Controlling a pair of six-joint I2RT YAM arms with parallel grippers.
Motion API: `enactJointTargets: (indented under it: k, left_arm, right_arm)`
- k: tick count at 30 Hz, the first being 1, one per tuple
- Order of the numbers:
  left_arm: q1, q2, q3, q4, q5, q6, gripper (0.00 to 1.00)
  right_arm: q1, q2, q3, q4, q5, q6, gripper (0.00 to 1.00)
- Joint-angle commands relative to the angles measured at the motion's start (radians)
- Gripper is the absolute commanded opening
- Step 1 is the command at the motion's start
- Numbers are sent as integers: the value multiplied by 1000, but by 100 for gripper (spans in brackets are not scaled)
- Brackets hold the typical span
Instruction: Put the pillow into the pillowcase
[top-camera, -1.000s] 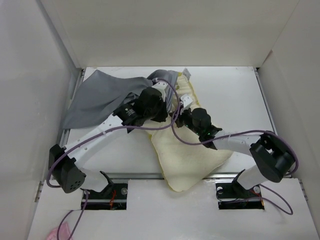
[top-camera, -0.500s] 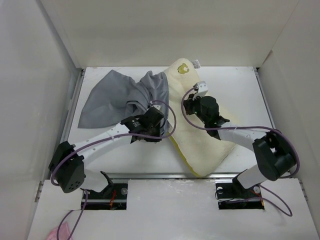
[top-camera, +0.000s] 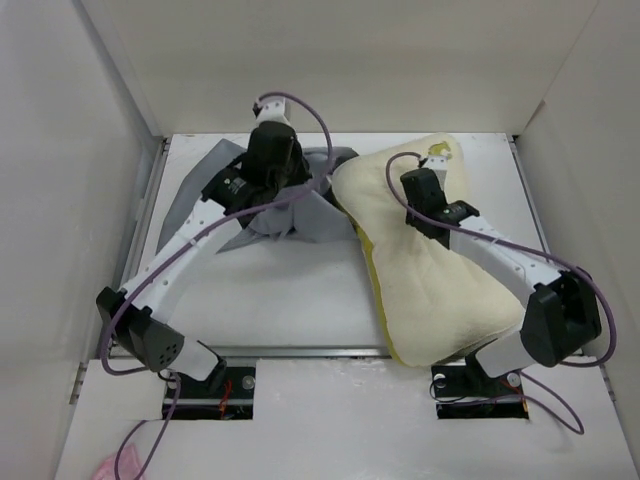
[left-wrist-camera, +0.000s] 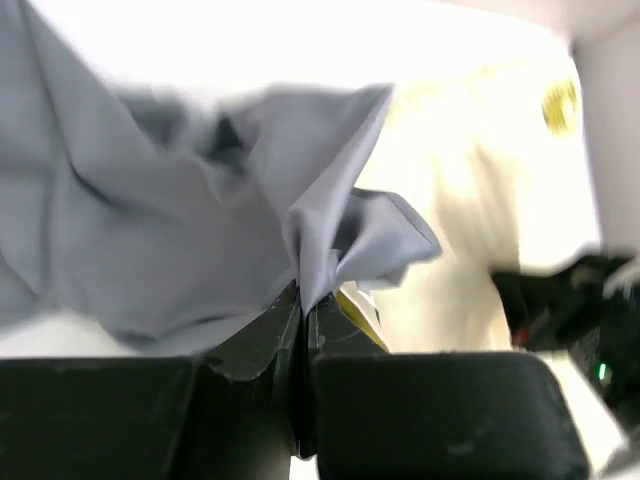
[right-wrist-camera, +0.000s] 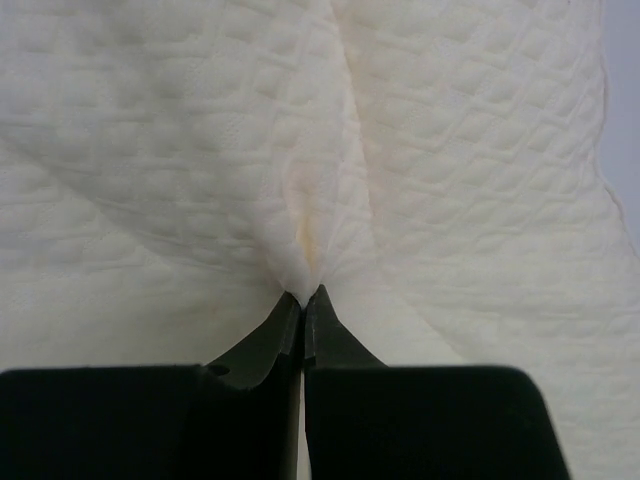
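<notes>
Your pillow (top-camera: 440, 290) lies slantwise on the table (top-camera: 290, 300), one end at the near edge and the other at the far side. Your right gripper (right-wrist-camera: 303, 295) has its jaws pressed together on a ridge of the quilted cover, over the pillow's far half. Just left of the pillow's far end, and against it, the pillowcase (top-camera: 300, 212) sits bunched and wrinkled, and your left gripper (left-wrist-camera: 303, 300), also left of the pillow, is pinching a fold of it between closed jaws.
</notes>
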Motion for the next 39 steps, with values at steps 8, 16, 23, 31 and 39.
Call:
enactJointTargets:
  k: [8,16,23,31,39]
  left_arm:
    - [165,208,243,47,95,134,0]
    - [185,161,52,119,329,169,0]
    - [176,116,-148,122,329,169,0]
    - [176,128,-115,74,264,140,0]
    - [176,79,-88,74,255,112,0]
  right_arm:
    - [-144,-179,68,-302,204,37,0]
    - [-256,24,122,-297,225,21,0]
    - [-224,120,153,-187,248,-46,0]
    - [73,-170,-13,-124,41,-146,0]
    - [289,-46,-25,-222,75,-51,0]
